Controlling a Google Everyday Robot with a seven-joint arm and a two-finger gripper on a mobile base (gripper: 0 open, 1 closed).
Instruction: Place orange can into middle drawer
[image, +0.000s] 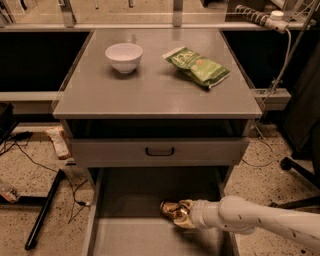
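The orange can (171, 208) is a shiny gold-orange can held in my gripper (181, 216), which is shut on it. The white arm (260, 222) reaches in from the lower right. The can is low over the flat grey floor of the open middle drawer (127, 202), right of the drawer's centre. I cannot tell whether the can touches the floor. The gripper's fingers are mostly hidden behind the can.
Above the open drawer is a closed grey drawer front with a small black handle (160, 151). On the cabinet top (150, 95) stand a white bowl (124, 56) and a green snack bag (197, 66). Cables and a black stand leg (45, 210) lie on the floor at left.
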